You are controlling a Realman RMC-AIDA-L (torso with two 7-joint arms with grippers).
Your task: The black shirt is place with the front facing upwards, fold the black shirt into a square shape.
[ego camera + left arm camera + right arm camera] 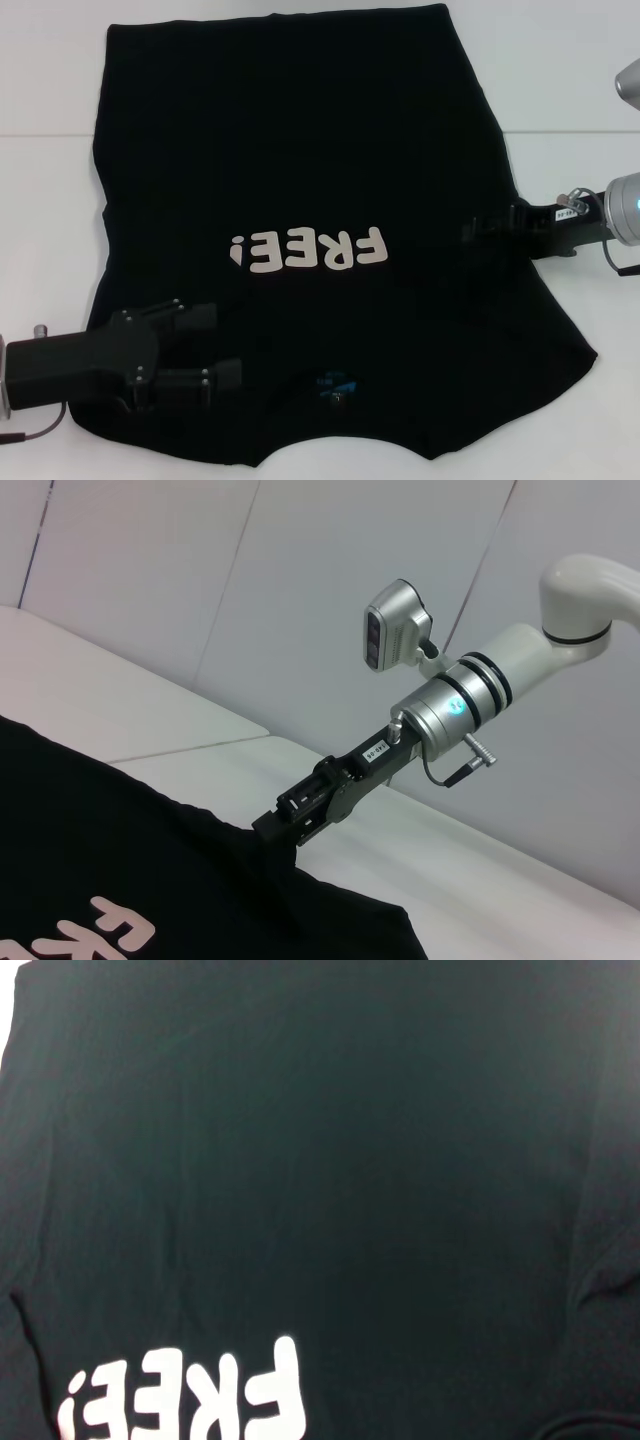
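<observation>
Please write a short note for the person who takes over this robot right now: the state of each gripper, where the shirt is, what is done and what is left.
Left gripper: open, over the near left part of the black shirt, close to the collar side, holding nothing.
Right gripper: at the shirt's right edge, level with the print; its fingers are open, not shut on the cloth.
Shirt: spread flat on the white table, front up, "FREE!" letters showing, neck label toward the robot.
Done: the shirt is laid out; no fold is visible.
Left: all folds into a square.
</observation>
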